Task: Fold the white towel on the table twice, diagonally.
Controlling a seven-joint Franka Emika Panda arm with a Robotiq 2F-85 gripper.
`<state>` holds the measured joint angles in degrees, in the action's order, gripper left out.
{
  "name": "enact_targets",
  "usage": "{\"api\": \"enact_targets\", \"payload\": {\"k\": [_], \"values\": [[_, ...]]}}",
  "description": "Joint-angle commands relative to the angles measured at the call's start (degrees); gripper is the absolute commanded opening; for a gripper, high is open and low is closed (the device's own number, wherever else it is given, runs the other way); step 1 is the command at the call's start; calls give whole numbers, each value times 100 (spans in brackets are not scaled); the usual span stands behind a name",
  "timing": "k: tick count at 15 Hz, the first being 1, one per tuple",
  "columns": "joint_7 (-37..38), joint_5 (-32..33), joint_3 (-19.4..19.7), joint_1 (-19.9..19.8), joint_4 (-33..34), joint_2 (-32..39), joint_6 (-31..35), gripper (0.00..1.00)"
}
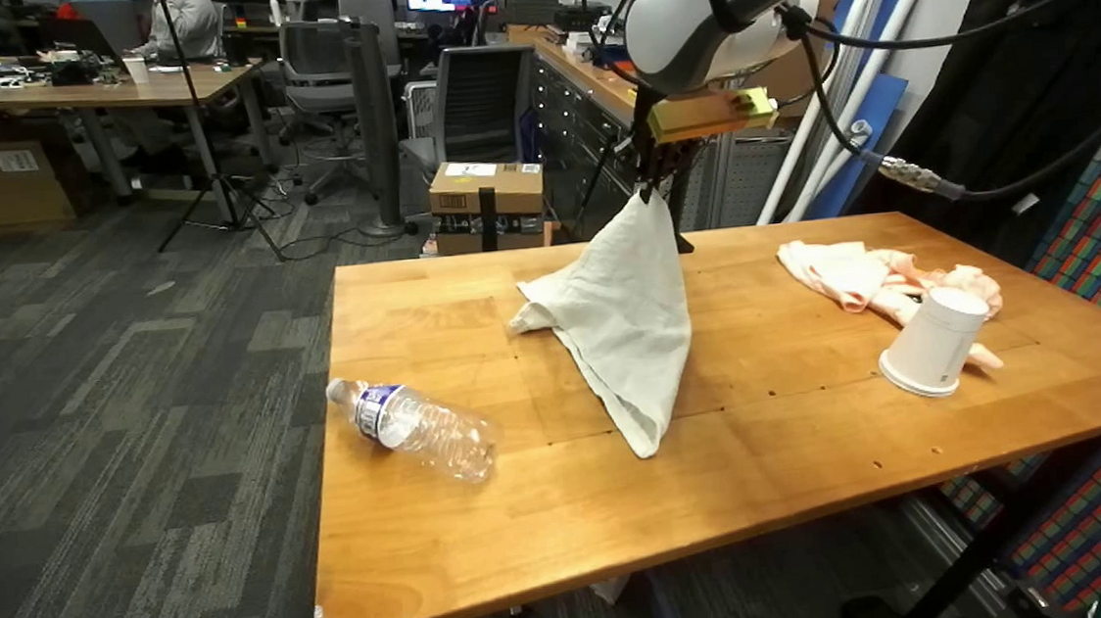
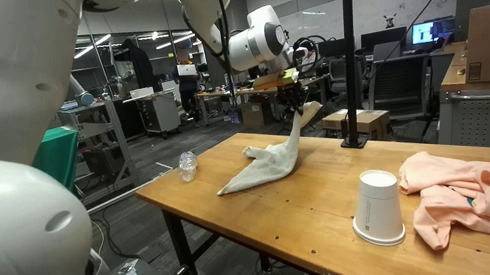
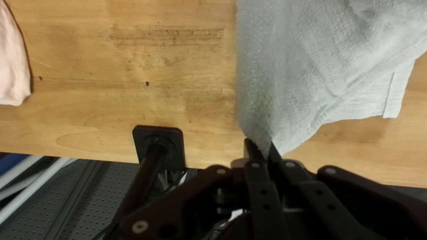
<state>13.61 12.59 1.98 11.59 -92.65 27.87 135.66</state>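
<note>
The white towel (image 1: pixel 625 318) is drawn up into a peak, its lower folds resting on the wooden table (image 1: pixel 491 549). My gripper (image 1: pixel 648 195) is shut on the raised corner, above the table's far edge. In an exterior view the towel (image 2: pixel 276 162) rises as a narrow neck to the gripper (image 2: pixel 299 111), and a short end of cloth sticks out past the fingers. From the wrist, the towel (image 3: pixel 320 66) runs away from the gripper (image 3: pixel 262 148), a thin tip of it pinched between the fingertips. How its layers lie underneath is hidden.
A clear plastic bottle (image 1: pixel 423 432) lies near one table end. An upside-down white cup (image 2: pixel 380 207) stands beside a crumpled pink cloth (image 2: pixel 458 187). A black pole (image 2: pixel 349 67) rises from a base (image 3: pixel 158 143) at the table edge, close to the gripper.
</note>
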Motion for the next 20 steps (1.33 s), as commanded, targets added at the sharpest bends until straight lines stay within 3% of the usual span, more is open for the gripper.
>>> {"api": "enact_targets", "payload": {"k": [1,6,9,13,17,18,19,20], "values": [[442,217,54,101,-1408,-988,375,1],[1130,322,-141,219,-2906,-2019,421,1],[1827,787,-363,376,-3419,-2519,204,1],[2615,1427,-907,477,-3674,-2928,-300,1],[2885,1554,-1432,490,-3622,-3050,-963,1],[2893,1465,-1520,488,-3582,-3038,-1127,4],[2891,1422,-1593,486,-3564,-3042,-1242,30],[2876,1413,-1653,486,-3556,-3041,-1351,31]]}}
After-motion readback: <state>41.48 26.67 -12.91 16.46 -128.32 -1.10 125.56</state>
